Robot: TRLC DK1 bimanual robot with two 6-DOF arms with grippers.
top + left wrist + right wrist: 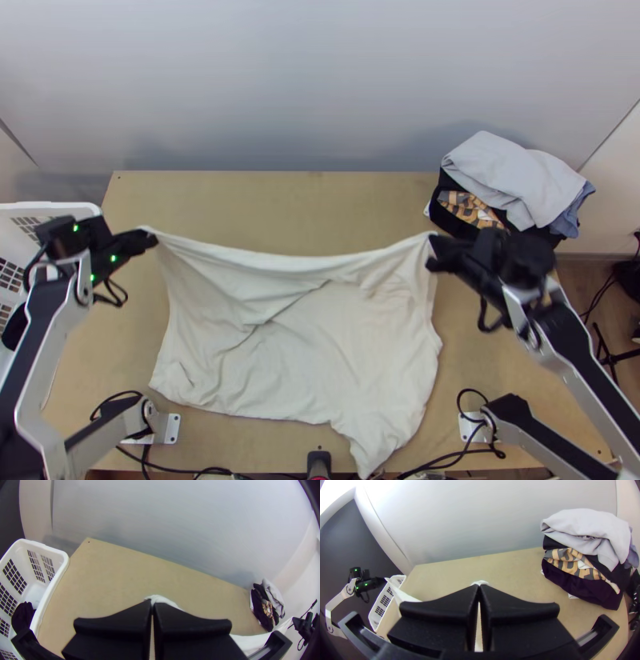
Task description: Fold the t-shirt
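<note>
A white basket (56,209) is running past the top view's left edge, the left arm (38,352) masking part of it. The left gripper (149,237) and the right gripper (434,250) are hiding the pinched bits of the T-shirt (320,344) between their fingers, while a pale grey garment (520,176) is covering much of the dark clothing (576,585) stacked beneath it.

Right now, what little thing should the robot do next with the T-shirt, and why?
I'd probably have the left gripper and right gripper ease the T-shirt together toward the wall before laying it down. They hold two ends of its far edge, but the cloth is creased and one corner reaches the table's near edge.
</note>
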